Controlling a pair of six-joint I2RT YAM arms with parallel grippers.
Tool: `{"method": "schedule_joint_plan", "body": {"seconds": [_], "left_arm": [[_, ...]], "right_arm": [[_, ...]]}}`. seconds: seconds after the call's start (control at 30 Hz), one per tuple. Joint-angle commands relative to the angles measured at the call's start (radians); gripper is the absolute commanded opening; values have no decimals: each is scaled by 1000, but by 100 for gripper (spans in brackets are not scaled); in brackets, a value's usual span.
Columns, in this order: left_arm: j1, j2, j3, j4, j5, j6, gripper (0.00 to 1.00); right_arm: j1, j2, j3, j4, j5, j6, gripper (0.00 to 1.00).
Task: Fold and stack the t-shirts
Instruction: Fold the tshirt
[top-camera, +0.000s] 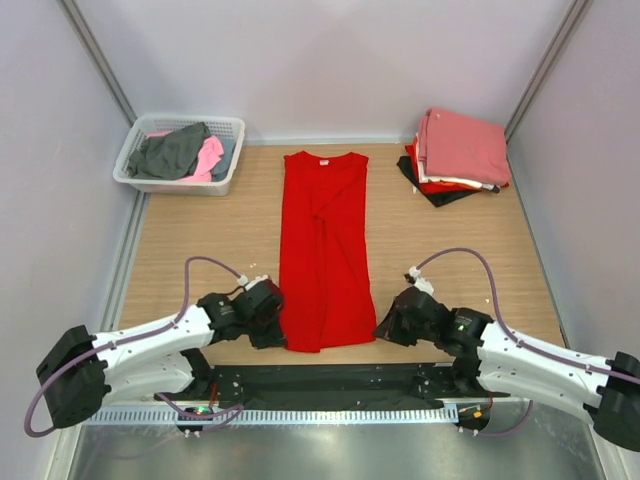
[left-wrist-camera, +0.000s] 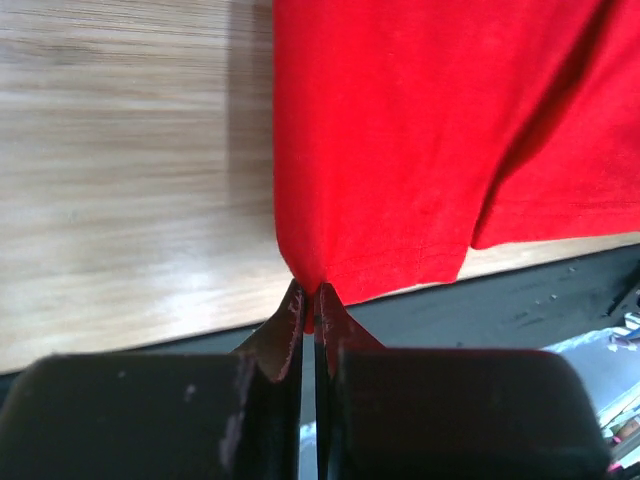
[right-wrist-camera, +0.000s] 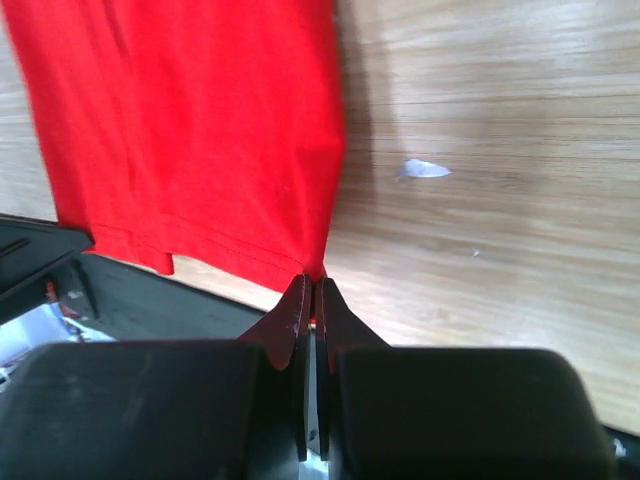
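A bright red t-shirt (top-camera: 323, 250) lies folded into a long narrow strip down the middle of the table, collar at the far end. My left gripper (top-camera: 272, 318) is shut on its near left hem corner (left-wrist-camera: 310, 275). My right gripper (top-camera: 383, 325) is shut on its near right hem corner (right-wrist-camera: 318, 262). Both corners are pinched between the fingertips and lifted slightly off the wood. A stack of folded t-shirts (top-camera: 458, 155), salmon-pink on top with red and black below, sits at the far right.
A white lattice basket (top-camera: 182, 155) at the far left holds grey and pink clothes. A black strip (top-camera: 330, 380) runs along the table's near edge under the shirt's hem. Grey walls close in both sides.
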Motion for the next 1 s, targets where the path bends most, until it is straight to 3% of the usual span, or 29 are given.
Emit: {"method": "schedule_joint_plan", "body": {"seconds": [0.0, 0.23, 0.4, 0.57, 0.97], "left_arm": [[-8, -24, 96, -126, -57, -19, 0], [36, 81, 323, -275, -127, 99, 0], [161, 173, 468, -303, -109, 237, 0], [268, 299, 615, -317, -88, 345, 0], [458, 636, 922, -327, -45, 515, 0]], "right_arm": [[4, -48, 102, -112, 60, -6, 1], [4, 64, 288, -145, 143, -96, 1], [-56, 222, 450, -182, 204, -217, 1], [-260, 348, 581, -137, 105, -378, 1], [-441, 676, 802, -67, -20, -524, 1]]}}
